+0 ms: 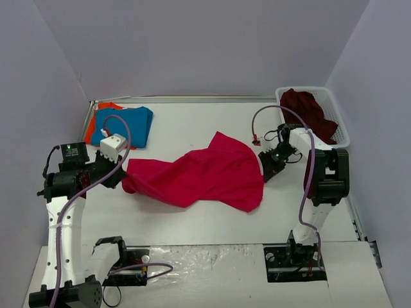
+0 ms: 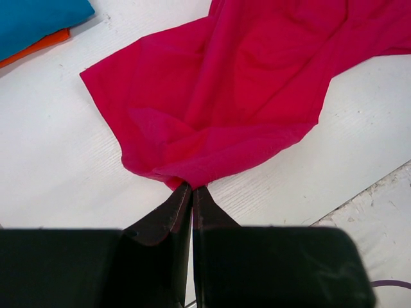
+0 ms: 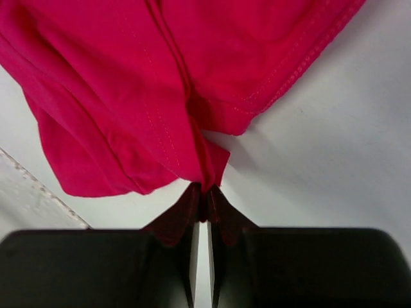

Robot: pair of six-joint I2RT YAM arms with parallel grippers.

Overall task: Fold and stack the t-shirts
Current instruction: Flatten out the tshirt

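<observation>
Pale lilac walls close in a white worktop [image 1: 192, 221], which only the top camera shows whole. There the crimson-pink cloth t-shirt [image 1: 205, 173] lies rumpled and drawn crosswise between the arms, its left end at the left end effector [image 1: 124, 176] and its right edge at the right end effector [image 1: 264, 170]. Only that view takes in the dark maroon cloth t-shirt [image 1: 308, 109], heaped in the white plastic mesh basket [image 1: 341, 125] just beyond the right end effector. It also shows the blue cloth t-shirt [image 1: 128, 122] lying flat on the orange cloth t-shirt [image 1: 106, 105], beyond the left end effector. The grips themselves are clear only from the wrist cameras. In the left wrist view the left end effector [image 2: 192, 189] has its fingers pressed together on a gathered point of the crimson-pink cloth. The rest of the shirt fans out ahead of the tips, and a blue and orange corner shows far ahead to the left. In the right wrist view the right end effector [image 3: 207, 190] pinches a narrow fold beside the stitched hem, fingers nearly together. The cloth spreads ahead and to the left of them, with bare worktop to the right.
</observation>
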